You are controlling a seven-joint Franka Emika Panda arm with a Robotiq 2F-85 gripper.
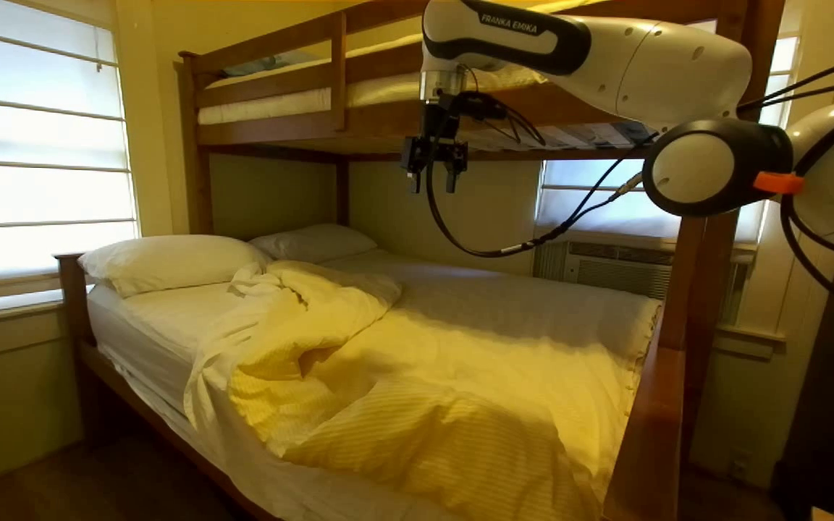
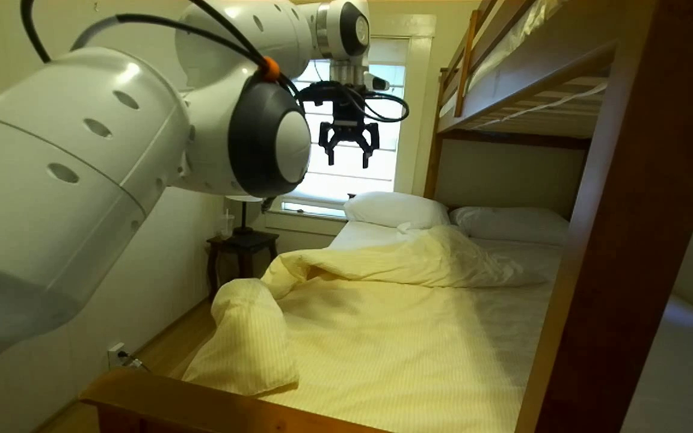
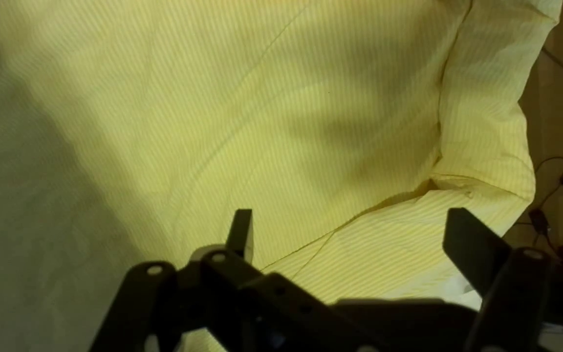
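- From where I stand, the gripper (image 1: 433, 184) hangs in mid-air over the lower bed (image 1: 645, 441), tips pointing down, its jaws spread wide with only air between them.
- Beneath it, well apart, lies the yellow striped comforter (image 1: 417, 427); taking the gripper as the middle of a clock dial in an exterior view, the comforter spreads at six o'clock.
- The comforter's upper part is turned back in a rumpled heap toward the pillows, between seven and eight.
- On that same dial the near white pillow (image 1: 178, 262) rests between eight and nine, the far pillow (image 1: 316, 242) at eight.
- A bright window (image 1: 37, 137) glows at nine; an air conditioner (image 1: 616, 269) sits at four.
- The white robot arm (image 1: 649, 65) reaches in from two.
- With the gripper as dial centre again, in an exterior view, a rounded mound of the comforter bulges at seven, and a dark nightstand (image 2: 259, 242) bearing a lamp (image 2: 243, 216) and a clear cup (image 2: 226, 224) stands at eight.
- In the wrist view, the comforter fills the centre; wooden floor (image 3: 560, 127) and dark cords (image 3: 538, 217) show at three.
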